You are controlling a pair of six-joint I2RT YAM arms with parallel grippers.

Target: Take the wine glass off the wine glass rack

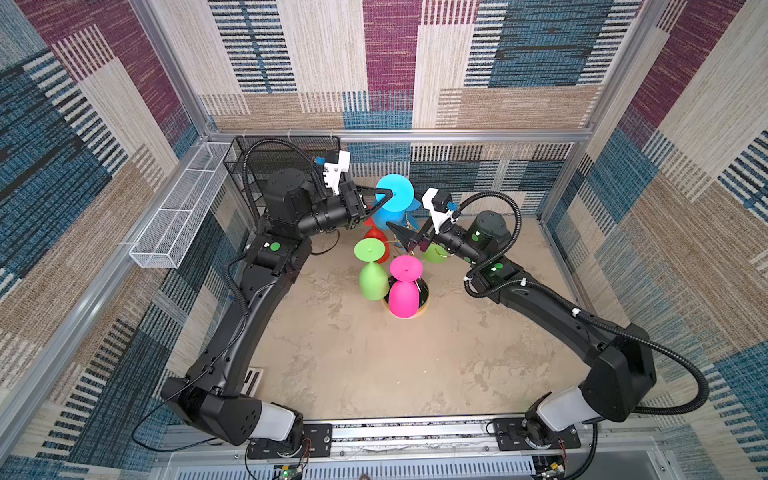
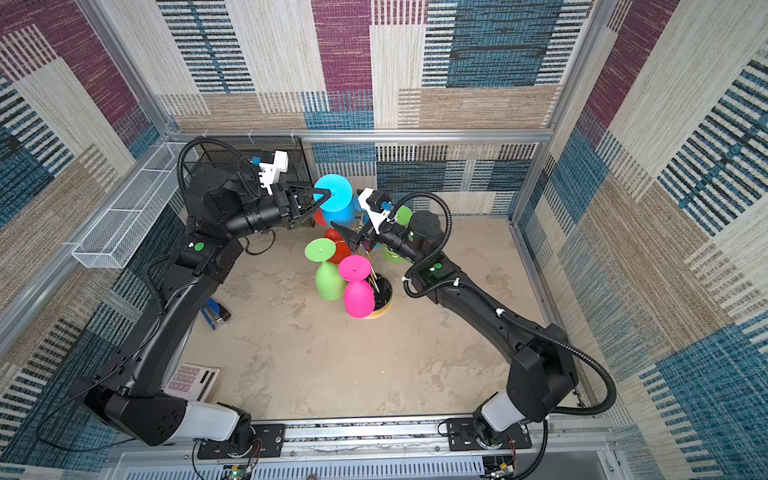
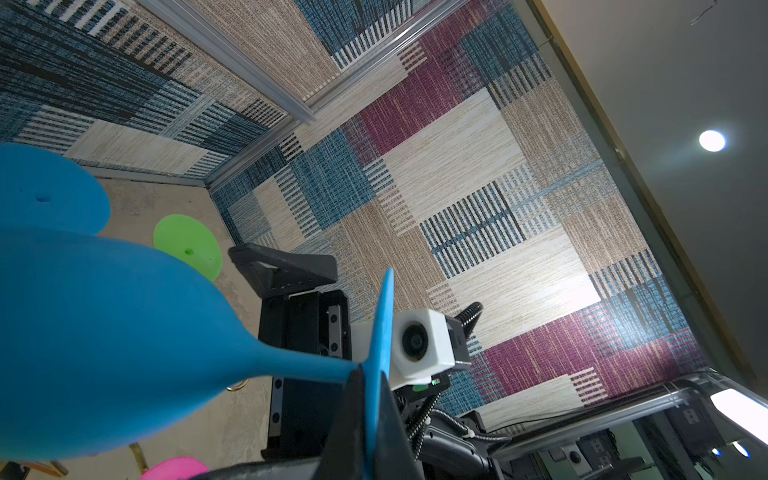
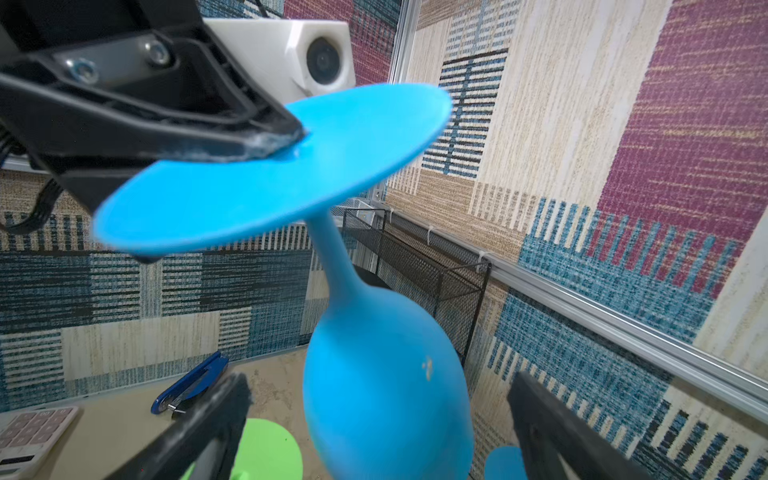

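Observation:
The blue wine glass (image 1: 397,192) hangs upside down, foot up. My left gripper (image 1: 390,192) is shut on the rim of its foot, which the left wrist view shows edge-on in my left gripper (image 3: 376,399). Its bowl (image 4: 386,395) hangs between the fingers of my open right gripper (image 4: 378,384), with gaps on both sides. No gold wire shows around its stem (image 3: 307,363). The wine glass rack (image 2: 384,300) stands mid-table, gold wire on a black base. A green glass (image 1: 371,280), a pink glass (image 1: 403,295) and a red glass (image 1: 376,239) hang on it.
A black mesh shelf unit (image 1: 286,160) stands at the back left and a white mesh basket (image 1: 178,216) hangs on the left wall. A blue stapler (image 2: 214,314) and a calculator (image 2: 191,380) lie on the table near the left arm.

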